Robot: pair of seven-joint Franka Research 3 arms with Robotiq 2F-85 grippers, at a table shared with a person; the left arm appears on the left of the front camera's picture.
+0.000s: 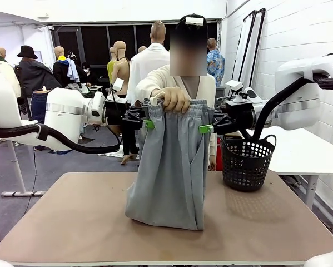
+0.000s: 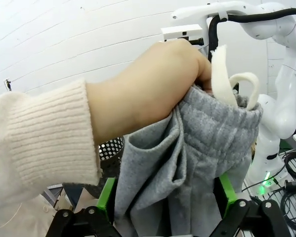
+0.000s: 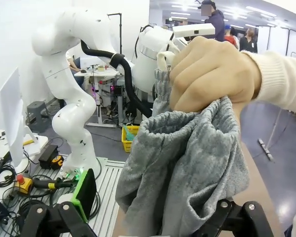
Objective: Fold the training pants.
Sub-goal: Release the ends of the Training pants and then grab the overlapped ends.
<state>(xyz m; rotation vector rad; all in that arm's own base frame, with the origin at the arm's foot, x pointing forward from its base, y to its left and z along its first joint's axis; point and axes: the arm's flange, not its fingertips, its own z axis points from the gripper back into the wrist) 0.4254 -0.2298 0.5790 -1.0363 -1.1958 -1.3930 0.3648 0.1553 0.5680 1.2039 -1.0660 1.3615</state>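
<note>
Time to take hold of the light grey soft jersey training pants (image 1: 172, 172) at the top. Held up in the air by a person's hand (image 1: 174, 99) in a cream knit sleeve, bunched at the gathered waistband. Hanging over the middle of the flat tan surface (image 1: 71, 222), bottom end touching it and crumpling a little there.

Left end effector (image 2: 166, 200), black with green pads: wide open, holding nothing, one pad on each side of the grey cloth just under the waistband. Right end effector (image 3: 157, 205): wide open too, holding nothing, up at the other side of the waistband, with cloth between its fingers and one pad hidden behind a fold.

To do this step well:
- Close on the thick stretchy band, not on the thin cloth lower down. Thin cloth: likely to slip out.
- Catch all the layers in one pinch.
- Stay off the person's fingers, very close by.
- Pinch at the same height on both sides, for a straight hang.
- Get a firm hold first, before any letting go by the hand.

Soft and floppy, plain grey, no marks. Long folds running down the front. Seems doubled, one leg over the other. A cream cord poking up at the top. A slit like a pocket on one side. Near a black plastic basket with holes (image 1: 247, 161), but not touching it.
</note>
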